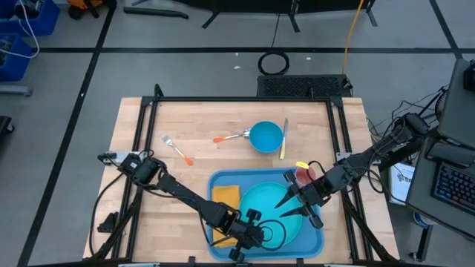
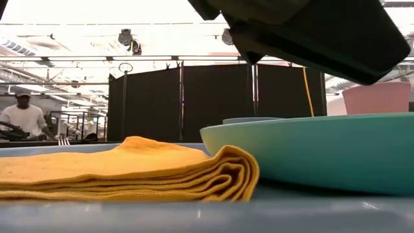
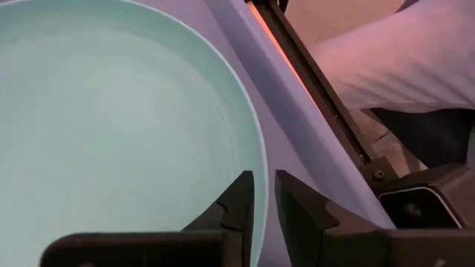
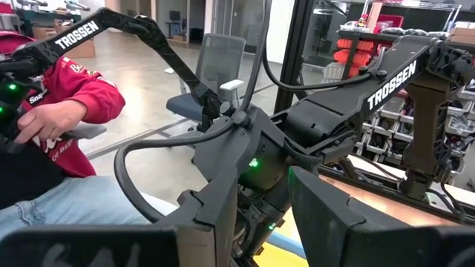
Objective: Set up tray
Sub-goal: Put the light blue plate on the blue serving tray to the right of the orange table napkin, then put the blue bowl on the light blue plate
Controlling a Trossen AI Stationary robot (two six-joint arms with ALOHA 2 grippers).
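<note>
– At the near edge of the table (image 1: 148, 126), what is the left gripper (image 3: 263, 182) doing?

– It sits low at the near rim of the turquoise plate (image 1: 260, 204), and the rim runs right into its jaws. Whether it pinches the rim or stands loose around it, I cannot tell. I think it takes the rim because a flat plate gives no other place to hold.

– And where is the tray (image 1: 256, 175)?

– It lies flat at the near middle of the table, under both grippers. The plate rests inside it, toward the right side. A folded yellow cloth (image 1: 225, 194) lies inside it too, left of the plate, so each thing has its own place.

– What about the right gripper (image 1: 288, 206)?

– It hangs over the right part of the plate with its fingers spread and nothing between them. Maybe it waits there to steady the plate, but this is only my guess.

– Further back?

– A pink cup (image 1: 303, 176) stands upright in the far right corner of the tray, just beyond the plate. Beyond the tray, on the bare wood, I see a blue bowl (image 1: 266, 136) with a spoon (image 1: 231, 137) touching its left side and a knife (image 1: 284, 139) just beside its right. A fork (image 1: 177, 150) lies alone, further left. In my judgement these four are not yet set, so the task is about half done.
</note>
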